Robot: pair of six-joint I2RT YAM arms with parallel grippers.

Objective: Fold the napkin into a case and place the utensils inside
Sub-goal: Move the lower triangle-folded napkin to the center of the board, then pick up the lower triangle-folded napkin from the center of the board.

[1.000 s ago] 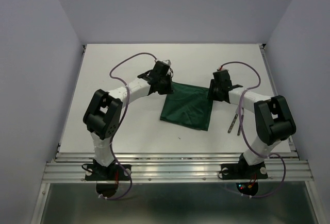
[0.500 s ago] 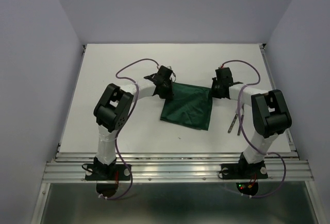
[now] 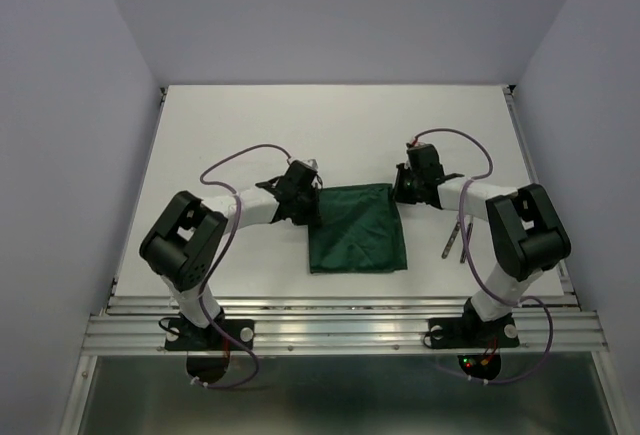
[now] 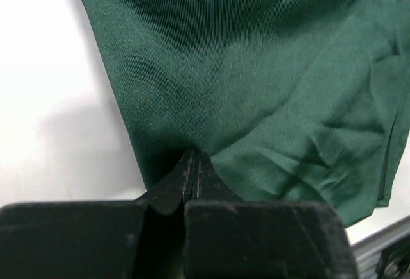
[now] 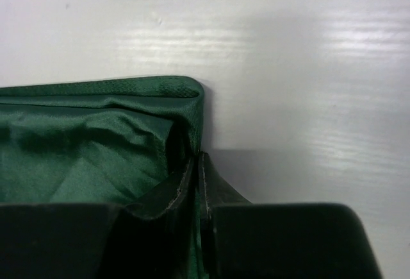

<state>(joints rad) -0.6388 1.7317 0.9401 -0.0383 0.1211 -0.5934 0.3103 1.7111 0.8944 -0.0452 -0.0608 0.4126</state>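
- Right now the napkin (image 3: 355,227) lies flat on the table (image 3: 250,125) between my two arms.
- My left gripper (image 4: 194,157) is pinching its far-left corner, and my right gripper (image 5: 195,160) is clamped on the far-right hem.
- I judge the cloth light, limp and slippery, so I'd take it by corners and hems, never mid-panel.
- The utensils (image 3: 457,235) lie just right of it.

Bright, even light — soft shadows, blurred foreground
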